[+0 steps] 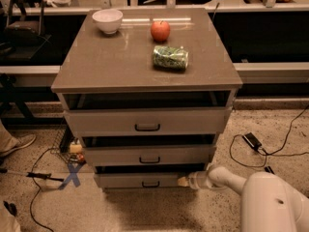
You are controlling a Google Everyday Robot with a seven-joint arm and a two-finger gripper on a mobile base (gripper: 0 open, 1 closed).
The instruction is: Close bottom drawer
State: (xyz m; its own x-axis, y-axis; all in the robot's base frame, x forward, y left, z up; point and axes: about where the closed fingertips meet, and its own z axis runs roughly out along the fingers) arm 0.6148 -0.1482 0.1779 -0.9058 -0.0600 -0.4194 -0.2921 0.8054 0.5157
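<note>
The bottom drawer [140,180] is the lowest of three grey-beige drawers in the cabinet, with a small dark bar handle [150,184]. Its front sits a little back from the middle drawer [149,155], with a thin dark gap above it. My gripper [183,181] is at floor level on the right end of the bottom drawer's front, touching it. My white arm [251,192] reaches in from the lower right.
The top drawer [145,121] stands out a little with a dark gap above it. On the cabinet top [106,62] are a white bowl [107,20], a red apple [160,30] and a green can [170,57]. Cables [260,149] and a blue X [71,175] lie on the floor.
</note>
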